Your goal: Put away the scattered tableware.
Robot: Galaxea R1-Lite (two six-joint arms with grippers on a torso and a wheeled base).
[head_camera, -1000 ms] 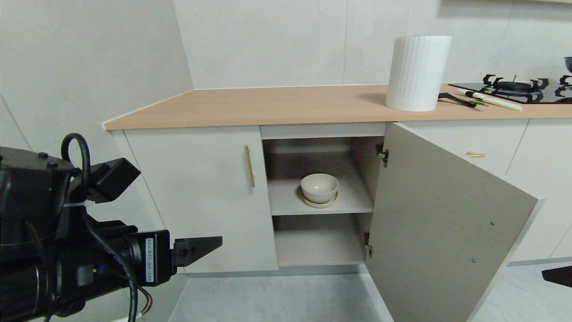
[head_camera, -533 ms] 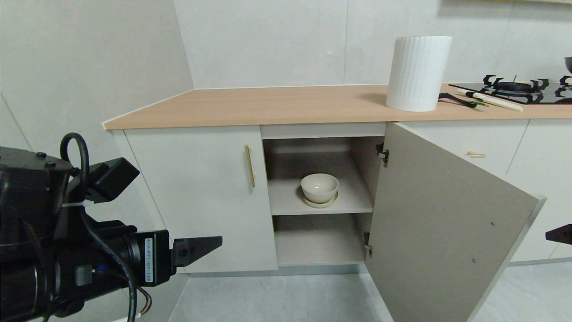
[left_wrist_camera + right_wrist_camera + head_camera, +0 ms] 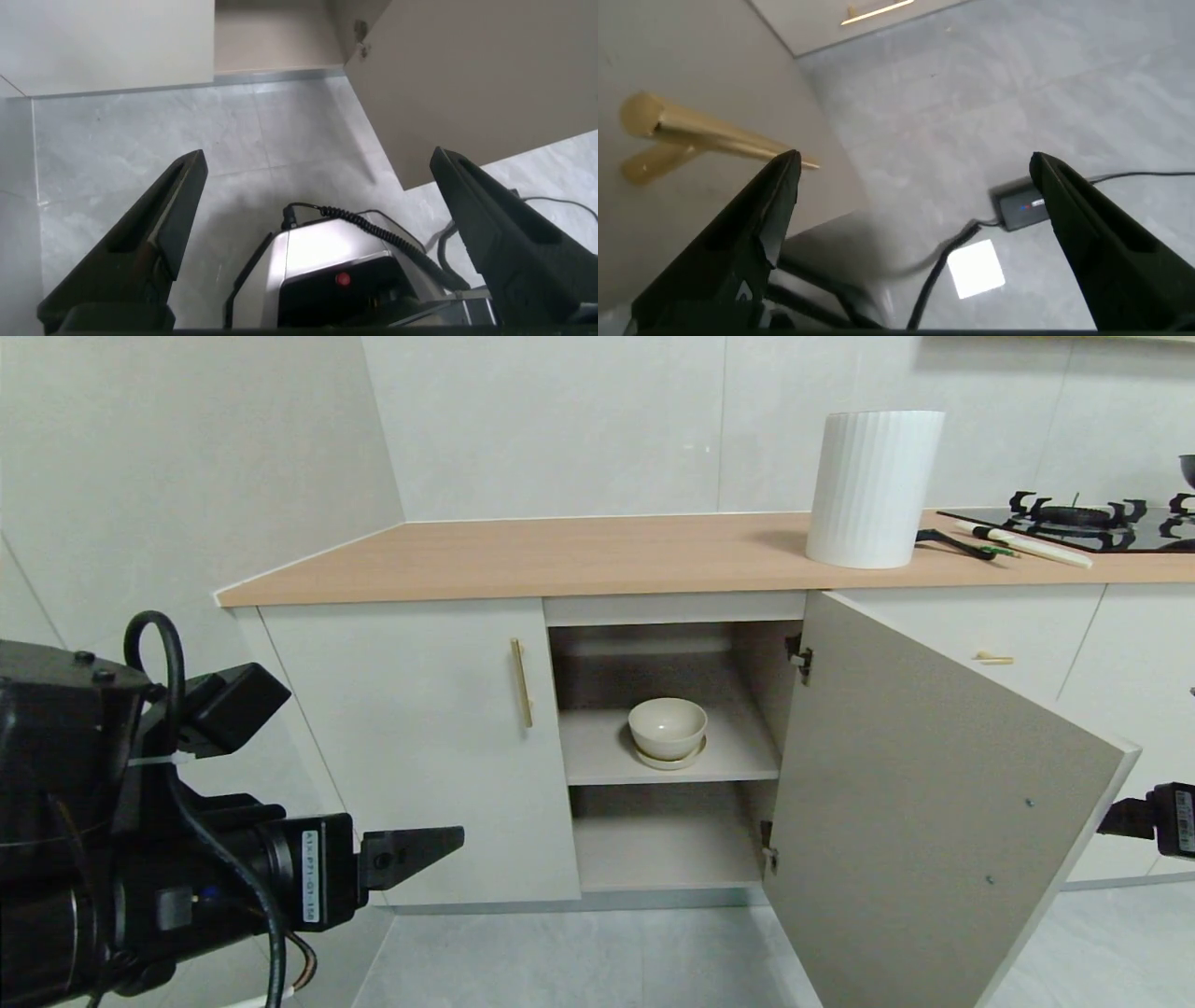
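**A:** ok quick q, where's our stuff rn? Left pincer [image 3: 411, 854] hangs low in front of the closed door [image 3: 420, 747]. It's spread wide w/ nothing in it, and the wrist view has floor under it.

**B:** yep. Then the bowl [image 3: 667, 727] sits on a small plate [image 3: 668, 762] on the upper shelf [image 3: 597, 756] of the cupboard. The open door [image 3: 934, 803] is swung out to its right. We'd call those two put away already.

**A:** if we ever regrab the bowl tho: looks like glazed ceramic imo, so stiff, slick, chippable, bit of weight. We'd pinch the rim, one finger in and one out, not squeeze the round sides.

**B:** agreed. On the surface [image 3: 560, 555], right of the ribbed white canister [image 3: 873, 490], we've got a dark utensil [image 3: 954, 543] and a pale utensil [image 3: 1027, 546] next to the hob [image 3: 1074, 515]. We can't tell exactly what they are.

**A:** prob the leftovers. Thin, light, rigid, lying flat = hard to get under. We'd take each across the middle of the shaft w/ fingers right down at the surface. Gentle close so it doesn't skitter.

**B:** and the right pincer [image 3: 915, 243]? Gaping too, empty, near the brass bar handle [image 3: 701, 140] on the open door's outer face. Not touching afaict.
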